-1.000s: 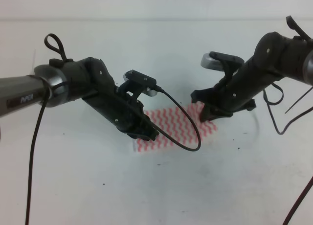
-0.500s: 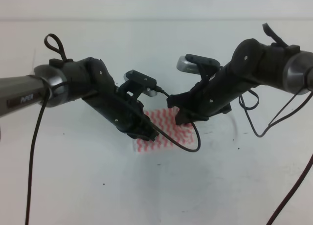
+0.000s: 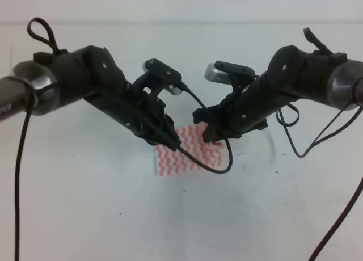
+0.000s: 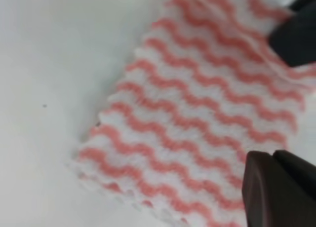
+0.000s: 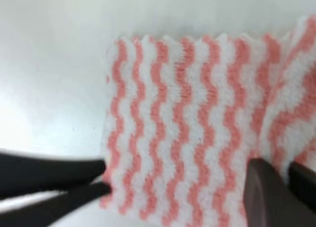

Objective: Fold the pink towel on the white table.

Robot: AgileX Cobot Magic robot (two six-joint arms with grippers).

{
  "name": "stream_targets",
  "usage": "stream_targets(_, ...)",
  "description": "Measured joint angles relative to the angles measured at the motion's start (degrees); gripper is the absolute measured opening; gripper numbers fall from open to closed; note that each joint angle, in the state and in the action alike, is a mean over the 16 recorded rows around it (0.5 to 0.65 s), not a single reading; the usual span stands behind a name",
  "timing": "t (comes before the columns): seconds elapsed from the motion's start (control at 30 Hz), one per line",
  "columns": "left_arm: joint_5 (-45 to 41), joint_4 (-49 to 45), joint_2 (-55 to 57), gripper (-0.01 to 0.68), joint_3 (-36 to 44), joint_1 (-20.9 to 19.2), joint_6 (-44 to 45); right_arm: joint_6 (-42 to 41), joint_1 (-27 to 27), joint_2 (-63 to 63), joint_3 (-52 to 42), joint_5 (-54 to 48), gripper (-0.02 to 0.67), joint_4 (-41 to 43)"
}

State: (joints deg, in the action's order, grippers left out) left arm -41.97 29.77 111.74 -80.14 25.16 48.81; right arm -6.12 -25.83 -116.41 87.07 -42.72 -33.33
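pink towel (image 3: 187, 157) between both arms

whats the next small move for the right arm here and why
Probably lower the right gripper and let go. It hangs over the right side of the thin pink and white zigzag-striped towel, and its wrist view shows a raised flap of towel beside one finger over a flat layer on the plain white table. Whether it grips the flap is unclear.

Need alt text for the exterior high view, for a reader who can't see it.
Two black robot arms lean in from either side over the pink towel, a small zigzag-striped cloth on the white table. The left gripper is raised over its left part and the right gripper is at its right side.
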Motion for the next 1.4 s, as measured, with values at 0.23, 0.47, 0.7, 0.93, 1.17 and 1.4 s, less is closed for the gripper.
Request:
stream_targets(0.23, -1.7, 1.1, -0.4, -0.005, 0.4, -1.3, 3.0, 0.0, 0.0, 0.0, 0.0, 0.0, -0.017, 0.2)
stream_targets(0.47, -0.9, 3.4, 0.4, -0.005, 2.6, -2.4, 6.3, 0.0, 0.0, 0.0, 0.0, -0.2, -0.017, 0.3)
stream_targets(0.7, 1.1, 6.2, 0.8, -0.005, 5.3, -2.7, 9.7, 0.0, 0.0, 0.0, 0.0, -0.2, -0.018, 0.4)
stream_targets(0.93, 2.5, 7.9, 1.7, -0.005, 6.5, -2.9, 11.0, 0.0, 0.0, 0.0, 0.0, -0.3, -0.017, 0.4)
stream_targets(1.17, 2.5, 9.0, 2.6, -0.005, 6.5, -2.9, 11.4, 0.0, 0.0, 0.0, 0.5, -0.8, -0.016, 0.0)
stream_targets(1.4, 2.4, 9.2, 2.8, -0.005, 6.5, -2.9, 11.5, 0.1, -0.3, 0.0, 2.3, -2.1, -0.016, -0.6)
